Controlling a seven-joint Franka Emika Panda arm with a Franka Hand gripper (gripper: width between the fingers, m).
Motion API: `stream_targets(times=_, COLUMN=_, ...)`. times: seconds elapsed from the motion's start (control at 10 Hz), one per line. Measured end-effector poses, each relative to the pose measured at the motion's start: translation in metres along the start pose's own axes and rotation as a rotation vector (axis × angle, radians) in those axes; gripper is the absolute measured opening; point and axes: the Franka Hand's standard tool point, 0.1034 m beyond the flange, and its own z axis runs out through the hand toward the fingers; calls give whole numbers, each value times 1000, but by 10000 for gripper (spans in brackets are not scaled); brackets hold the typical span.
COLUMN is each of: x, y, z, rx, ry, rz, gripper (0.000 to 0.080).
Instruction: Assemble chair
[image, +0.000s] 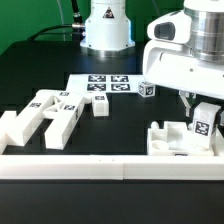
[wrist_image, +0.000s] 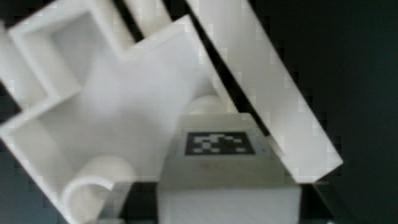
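The black counter (image: 120, 128) carries the marker board (image: 100, 84), loose white chair pieces (image: 45, 115), a part-built chair section (image: 172, 140) and a border rail (image: 100, 166).

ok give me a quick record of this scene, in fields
gripper: shut on tagged piece, exterior view's right
under it: chair parts against the rail
loose parts: cluster on exterior view's left
cube: alone beside marker board
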Motion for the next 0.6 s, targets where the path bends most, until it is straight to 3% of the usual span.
stream_targets(times=0.1, x=0, y=0, z=0, rx=0, ry=0, rz=3, gripper=290)
stream_targets(times=0.3, x=0, y=0, z=0, rx=0, ry=0, rz=-45, gripper=526)
stream_targets(times=0.4, x=0, y=1, z=0, rx=-3, ry=-1, rz=-83, gripper=526)
stream_targets(times=0.5, x=1, y=1, z=-1, rx=-5, ry=0, rz=-195, gripper=624)
stream_targets(times=0.6, x=3, y=0, z=-3, rx=-7, ry=6, rz=-351, gripper=642)
